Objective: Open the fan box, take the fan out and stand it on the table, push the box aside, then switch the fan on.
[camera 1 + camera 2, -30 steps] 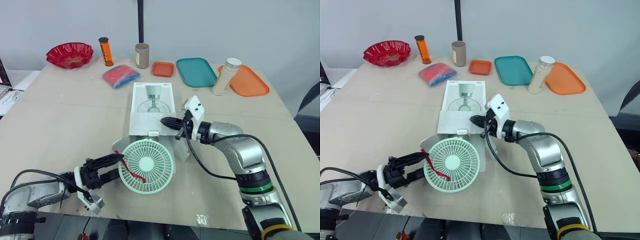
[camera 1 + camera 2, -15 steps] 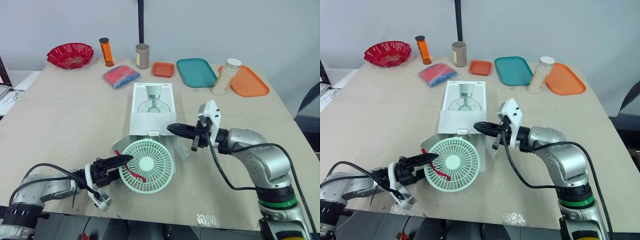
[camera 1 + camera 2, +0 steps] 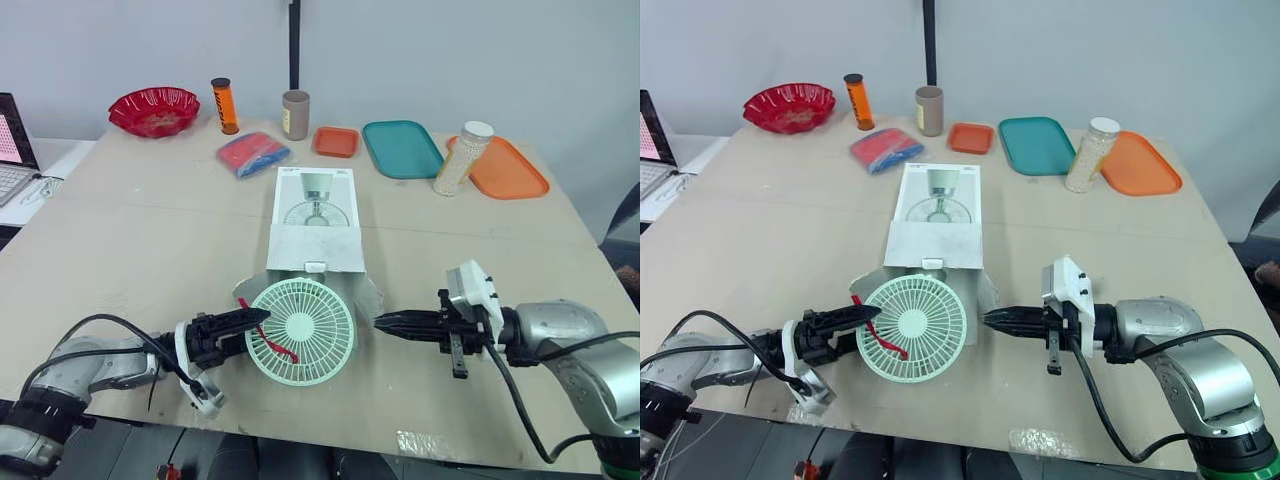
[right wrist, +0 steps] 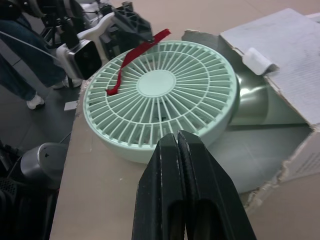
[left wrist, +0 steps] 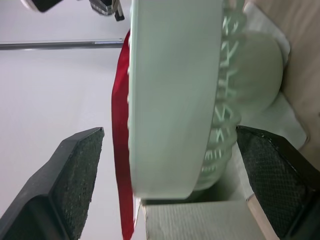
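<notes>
left hand point(image 3: 250, 327) wide, straddling pale green round plastic fan point(image 3: 300, 331) at its 9 o'clock rim | right hand point(image 3: 381, 321) pinched closed | risk: off-centre squeeze tips fan

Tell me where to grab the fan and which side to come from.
Take the fan by its thick round rim, front to back, from the robot's left, where the open left claw straddles that edge. The head lies face up at the box mouth, so the rim is the exposed solid part; the slats look thin.
</notes>
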Action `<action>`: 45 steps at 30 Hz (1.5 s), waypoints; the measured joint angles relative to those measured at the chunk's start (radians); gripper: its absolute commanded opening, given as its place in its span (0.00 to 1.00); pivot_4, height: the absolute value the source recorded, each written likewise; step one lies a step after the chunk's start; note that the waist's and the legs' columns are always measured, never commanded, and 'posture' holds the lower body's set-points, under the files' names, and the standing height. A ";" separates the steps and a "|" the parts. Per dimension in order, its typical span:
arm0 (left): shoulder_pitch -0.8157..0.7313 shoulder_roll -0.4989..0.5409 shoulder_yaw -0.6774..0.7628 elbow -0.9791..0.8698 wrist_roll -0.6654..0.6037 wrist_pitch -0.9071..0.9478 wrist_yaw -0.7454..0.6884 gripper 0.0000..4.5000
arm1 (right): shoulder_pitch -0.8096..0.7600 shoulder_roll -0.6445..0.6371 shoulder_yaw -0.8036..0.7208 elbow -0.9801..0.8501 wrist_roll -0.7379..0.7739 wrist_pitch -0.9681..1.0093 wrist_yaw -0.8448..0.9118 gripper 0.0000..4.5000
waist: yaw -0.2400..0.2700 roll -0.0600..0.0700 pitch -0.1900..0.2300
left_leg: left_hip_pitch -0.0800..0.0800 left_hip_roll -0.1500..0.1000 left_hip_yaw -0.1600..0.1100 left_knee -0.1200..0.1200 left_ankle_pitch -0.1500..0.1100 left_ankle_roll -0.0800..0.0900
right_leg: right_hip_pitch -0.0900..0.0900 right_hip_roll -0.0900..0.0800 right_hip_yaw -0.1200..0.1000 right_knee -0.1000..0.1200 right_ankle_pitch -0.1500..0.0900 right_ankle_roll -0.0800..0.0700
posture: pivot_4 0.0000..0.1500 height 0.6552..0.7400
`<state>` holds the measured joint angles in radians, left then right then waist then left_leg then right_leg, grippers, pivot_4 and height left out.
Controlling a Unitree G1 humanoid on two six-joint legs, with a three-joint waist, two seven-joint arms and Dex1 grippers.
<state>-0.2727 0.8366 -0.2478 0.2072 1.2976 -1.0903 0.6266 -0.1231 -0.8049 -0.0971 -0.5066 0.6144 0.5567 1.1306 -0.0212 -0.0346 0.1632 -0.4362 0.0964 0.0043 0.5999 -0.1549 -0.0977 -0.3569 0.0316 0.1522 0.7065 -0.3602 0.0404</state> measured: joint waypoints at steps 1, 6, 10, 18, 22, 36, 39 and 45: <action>-0.003 0.003 -0.003 0.000 0.000 0.003 0.003 0.98 | 0.006 -0.001 0.000 -0.004 0.000 -0.004 0.000 0.00 | 0.000 0.000 0.000 | 0.000 0.000 0.000 0.000 0.000 0.000 | 0.000 0.000 0.000 0.000 0.000 0.000 | 1.00 0.99; -0.020 0.007 -0.048 0.007 -0.003 0.016 0.024 0.98 | 0.038 -0.010 -0.003 -0.010 0.002 -0.019 -0.001 0.00 | 0.000 0.000 0.000 | 0.000 0.000 -0.001 0.000 0.000 0.000 | 0.001 0.000 -0.001 0.000 0.000 0.000 | 1.00 0.99; -0.049 0.013 -0.080 0.022 -0.003 0.030 0.045 1.00 | 0.045 -0.021 -0.026 -0.010 0.010 -0.027 -0.001 0.13 | 0.001 0.000 0.000 | 0.000 -0.001 -0.002 0.001 0.000 0.000 | 0.003 0.000 -0.003 0.000 0.000 0.000 | 1.00 0.99; -0.090 0.022 -0.142 0.051 -0.002 0.050 0.079 1.00 | 0.101 -0.049 -0.070 -0.041 0.060 -0.030 0.015 0.85 | 0.001 0.000 -0.001 | 0.000 -0.001 -0.003 0.001 0.000 0.000 | 0.003 -0.001 -0.004 0.000 0.000 0.000 | 1.00 0.99; -0.103 0.024 -0.164 0.064 -0.001 0.053 0.092 1.00 | 0.141 -0.062 -0.079 -0.046 0.061 -0.032 0.024 0.99 | 0.001 0.000 -0.001 | 0.001 -0.001 -0.004 0.001 0.000 0.000 | 0.004 -0.001 -0.004 -0.001 0.000 0.000 | 1.00 0.99; -0.145 0.024 -0.228 0.081 0.001 0.072 0.112 0.45 | 0.156 -0.066 -0.065 -0.055 0.027 -0.055 -0.006 1.00 | 0.001 0.000 -0.001 | 0.000 -0.001 -0.005 0.002 0.000 0.000 | 0.004 -0.001 -0.005 -0.001 0.000 0.000 | 1.00 0.99; -0.149 0.024 -0.232 0.083 0.001 0.073 0.112 0.44 | 0.155 -0.066 -0.061 -0.055 0.023 -0.058 -0.007 1.00 | 0.001 0.000 -0.001 | 0.000 -0.001 -0.005 0.002 0.000 0.000 | 0.005 -0.001 -0.006 -0.001 0.000 0.000 | 1.00 0.99; -0.155 0.025 -0.239 0.087 -0.002 0.074 0.110 0.44 | 0.150 -0.065 -0.053 -0.055 0.012 -0.060 -0.018 1.00 | 0.001 0.000 -0.001 | 0.000 -0.001 -0.005 0.002 0.000 0.000 | 0.005 -0.001 -0.006 -0.001 0.000 0.000 | 1.00 0.99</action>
<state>-0.4277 0.8611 -0.4863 0.2940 1.2952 -1.0164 0.7368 0.0273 -0.8701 -0.1499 -0.5616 0.6265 0.4962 1.1125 -0.0200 -0.0348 0.1617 -0.4357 0.0949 -0.0012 0.6023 -0.1548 -0.0977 -0.3517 0.0307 0.1458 0.7059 -0.3603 0.0404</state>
